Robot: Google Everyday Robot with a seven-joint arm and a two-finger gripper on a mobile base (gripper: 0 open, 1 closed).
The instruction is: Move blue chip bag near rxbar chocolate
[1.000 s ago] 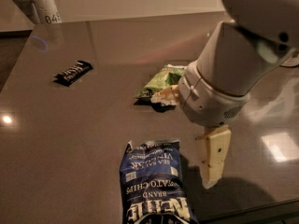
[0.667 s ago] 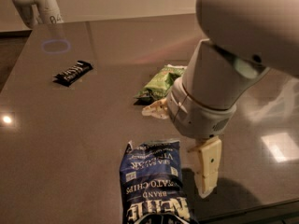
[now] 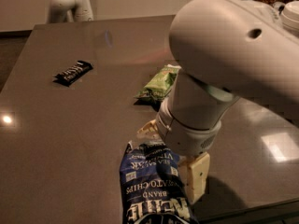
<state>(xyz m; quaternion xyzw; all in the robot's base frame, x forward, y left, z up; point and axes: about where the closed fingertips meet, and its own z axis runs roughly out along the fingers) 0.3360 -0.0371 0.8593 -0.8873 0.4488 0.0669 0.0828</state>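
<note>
Bench (image 3: 56,148) is dark, glossy, brown-grey, with three packets on it. The large dark blue glossy chip bag with white lettering (image 3: 152,185) lies flat at the near edge, its lettering upside down to the camera and its lower end cut off by the frame. The small flat black bar wrapper with white lettering (image 3: 73,72), the rxbar chocolate, lies on the far left, well apart from the blue bag, so the whole carry is still to do. A smaller light green snack bag (image 3: 159,84) lies between them and to the right, partly hidden by the arm. It is no part of the job but sits near a straight path, so it could get nudged. The end effector (image 3: 167,167) points down over the blue bag's upper right part. It stands open: one cream finger (image 3: 196,176) hangs just beside the bag's right edge, the other shows at the bag's top left corner, and nothing is clamped between them. I read this straddle as the set-up for a pinch on the top edge. Whether either finger touches the foil cannot be told. The foil looks slick and crinkly and may slip or drag.
</note>
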